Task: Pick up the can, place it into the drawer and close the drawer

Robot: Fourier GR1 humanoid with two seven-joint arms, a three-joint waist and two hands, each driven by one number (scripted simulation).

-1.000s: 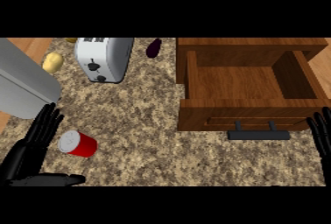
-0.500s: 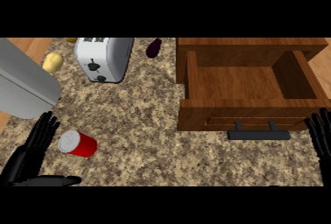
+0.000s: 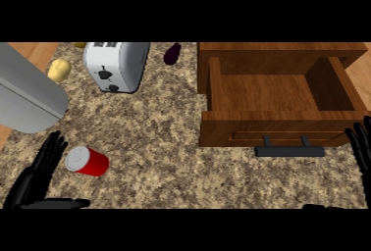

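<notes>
One red cylindrical can lies on the speckled stone counter just beside my left hand. One wooden drawer stands open near my right hand. Both hands are straight-fingered and empty.

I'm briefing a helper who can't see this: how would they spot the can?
On the speckled brown stone counter, look lower left, away from the open wooden drawer. Beside the black left hand sits a red cylindrical can with a pale lid, the only red thing there.
</notes>
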